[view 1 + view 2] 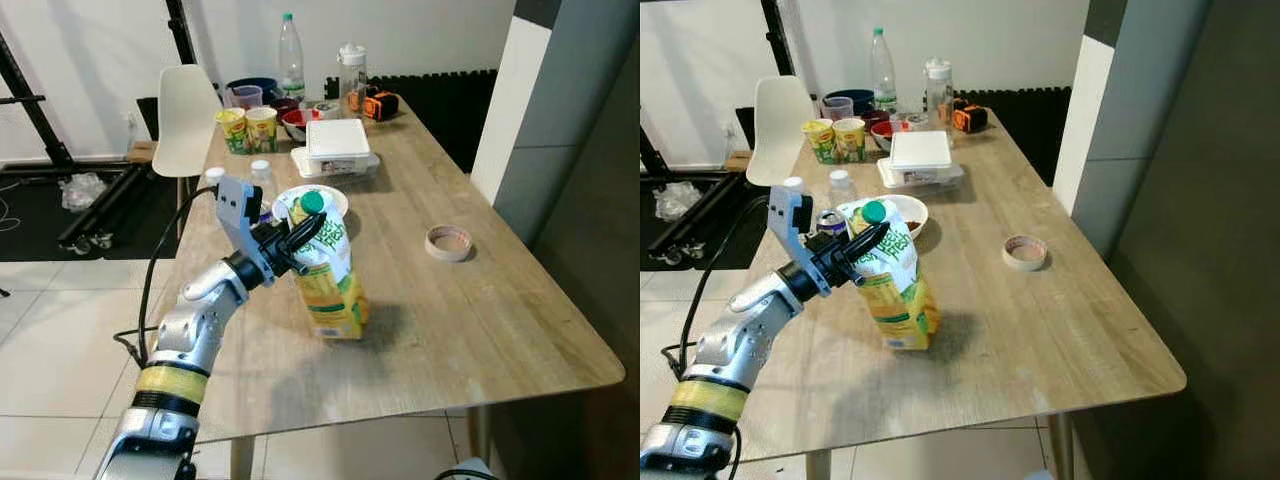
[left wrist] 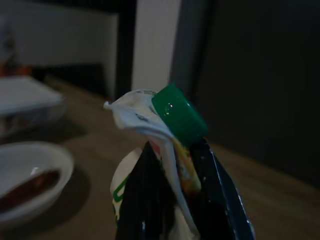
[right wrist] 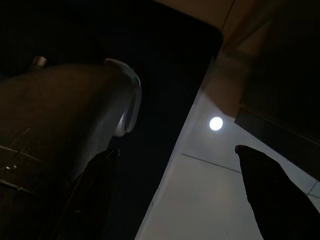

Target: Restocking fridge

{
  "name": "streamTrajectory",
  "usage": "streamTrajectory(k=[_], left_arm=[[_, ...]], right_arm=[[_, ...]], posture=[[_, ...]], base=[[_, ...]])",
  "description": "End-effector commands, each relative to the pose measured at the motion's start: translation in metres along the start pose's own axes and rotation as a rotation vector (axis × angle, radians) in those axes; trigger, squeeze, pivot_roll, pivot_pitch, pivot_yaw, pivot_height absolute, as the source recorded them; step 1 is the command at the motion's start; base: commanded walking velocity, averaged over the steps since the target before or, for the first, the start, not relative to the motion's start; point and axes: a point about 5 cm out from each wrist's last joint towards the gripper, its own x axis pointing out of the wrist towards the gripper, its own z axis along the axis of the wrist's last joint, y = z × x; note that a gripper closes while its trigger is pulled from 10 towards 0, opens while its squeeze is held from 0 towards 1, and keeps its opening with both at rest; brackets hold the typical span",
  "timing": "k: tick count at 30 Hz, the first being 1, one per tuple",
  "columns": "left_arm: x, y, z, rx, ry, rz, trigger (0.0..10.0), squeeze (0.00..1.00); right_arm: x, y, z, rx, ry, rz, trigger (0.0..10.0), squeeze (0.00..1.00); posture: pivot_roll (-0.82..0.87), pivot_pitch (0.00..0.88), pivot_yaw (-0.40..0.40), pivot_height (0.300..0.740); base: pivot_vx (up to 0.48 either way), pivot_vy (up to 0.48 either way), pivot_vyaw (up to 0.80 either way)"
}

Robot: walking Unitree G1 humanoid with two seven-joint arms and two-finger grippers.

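Observation:
A yellow and green juice carton [image 1: 332, 285] with a green cap [image 2: 179, 113] stands on the wooden table [image 1: 480, 320], leaning a little, its base at the table top. My left gripper [image 1: 303, 236] comes in from the left and is shut on the carton's crumpled top fold just under the cap. In the left wrist view both black fingers [image 2: 149, 200] press the fold between them. My right gripper [image 3: 182, 187] hangs idle over the pale floor, its fingers wide apart.
Behind the carton sit a white bowl [image 1: 338, 199], two small capped bottles [image 1: 262, 176] and a white box [image 1: 336, 145]. Cups [image 1: 248, 128], a tall bottle [image 1: 291, 55] and a jar crowd the far end. A tape roll [image 1: 448, 242] lies to the right. A white chair [image 1: 185, 120] stands to the left.

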Motion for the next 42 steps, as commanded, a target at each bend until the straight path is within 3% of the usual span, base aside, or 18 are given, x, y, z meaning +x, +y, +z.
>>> streamTrajectory(k=[1,9,15,16,17,19,24,25,32,33,42], left_arm=[[-0.003,-0.004,0.018,0.017,-0.056,-0.054,0.0,0.0],[-0.015,-0.018,0.05,-0.011,-0.199,-0.187,0.0,0.0],[-0.037,-0.024,0.076,-0.036,-0.309,-0.254,0.0,0.0],[-0.052,-0.024,0.086,-0.02,-0.333,-0.263,0.0,0.0],[-0.052,-0.024,0.086,-0.02,-0.333,-0.263,0.0,0.0],[-0.065,-0.025,0.088,0.001,-0.306,-0.275,0.0,0.0],[-0.091,-0.029,0.078,0.047,-0.154,-0.276,0.0,0.0],[-0.095,-0.027,0.076,0.055,-0.123,-0.239,10.0,0.0],[-0.107,-0.027,0.07,0.039,-0.066,-0.177,10.0,0.0],[-0.105,-0.032,0.058,0.009,-0.013,-0.194,10.0,0.0],[-0.084,-0.046,0.025,-0.113,0.029,-0.263,10.0,0.0]], right_arm=[[0.0,0.003,0.001,0.013,-0.005,0.011,10.0,0.0],[0.0,0.003,0.001,0.014,-0.006,0.01,10.0,0.0],[0.0,0.003,0.001,0.017,-0.005,0.012,10.0,0.0],[0.0,0.003,0.001,0.017,-0.004,0.013,10.0,0.0],[0.0,0.003,0.001,0.017,-0.004,0.013,10.0,0.0],[0.0,0.003,0.001,0.016,-0.004,0.014,10.0,0.0],[0.0,0.003,0.001,0.014,-0.004,0.015,10.0,0.0],[0.0,0.002,0.001,0.013,-0.003,0.016,10.0,0.0],[0.0,0.002,0.0,0.005,-0.001,0.018,10.0,0.0],[0.0,0.002,0.001,0.003,-0.002,0.019,10.0,0.0],[0.0,0.003,0.002,0.007,-0.004,0.022,10.0,0.0]], posture=[[-0.05,0.0,0.023,0.74],[-0.04,0.0,0.02,0.74],[-0.04,0.0,0.021,0.74],[-0.04,0.0,0.019,0.74],[-0.04,0.0,0.019,0.74],[-0.04,0.0,0.019,0.74],[-0.03,0.0,0.018,0.74],[-0.03,0.0,0.015,0.74],[-0.02,0.0,0.007,0.74],[-0.02,0.0,0.007,0.74],[-0.03,0.0,0.012,0.74]], base=[[0.0,0.0,0.0],[0.0,0.0,0.0],[0.0,0.0,0.0],[0.0,0.0,0.0],[0.0,0.0,0.0],[0.0,0.0,0.0],[0.0,0.0,0.0],[0.0,0.0,0.0],[-0.054,0.0,0.0],[-0.465,0.0,0.0],[-0.462,0.0,0.0]])
